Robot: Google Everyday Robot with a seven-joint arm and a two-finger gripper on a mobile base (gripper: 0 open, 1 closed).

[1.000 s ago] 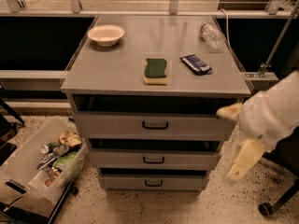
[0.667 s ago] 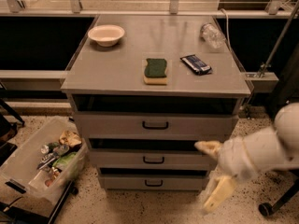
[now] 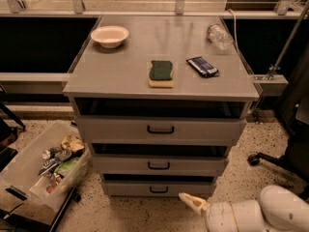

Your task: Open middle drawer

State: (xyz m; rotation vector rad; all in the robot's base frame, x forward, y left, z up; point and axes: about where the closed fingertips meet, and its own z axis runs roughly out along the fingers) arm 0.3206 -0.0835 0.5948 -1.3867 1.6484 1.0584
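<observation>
The middle drawer [image 3: 193, 166] is the second of three grey metal fronts in the cabinet, with a small black loop handle [image 3: 159, 166] at its centre. Its front stands slightly forward of the cabinet, with a dark gap above it. My gripper [image 3: 192, 202] is low at the bottom edge of the view, in front of the bottom drawer [image 3: 125, 189] and to its right. It is below and to the right of the middle drawer's handle and touches nothing. The white arm [image 3: 260, 214] runs off to the bottom right.
The top drawer [image 3: 111, 129] is the widest front. On the cabinet top lie a white bowl [image 3: 110, 35], a green sponge [image 3: 161, 72], a dark snack packet [image 3: 203, 66] and a clear bottle [image 3: 219, 36]. A plastic bin of rubbish [image 3: 46, 166] stands at the left. A chair base [image 3: 270, 158] is at the right.
My arm has swung down and left, from beside the cabinet's right side to low in front of the bottom drawer. The drawers have not moved.
</observation>
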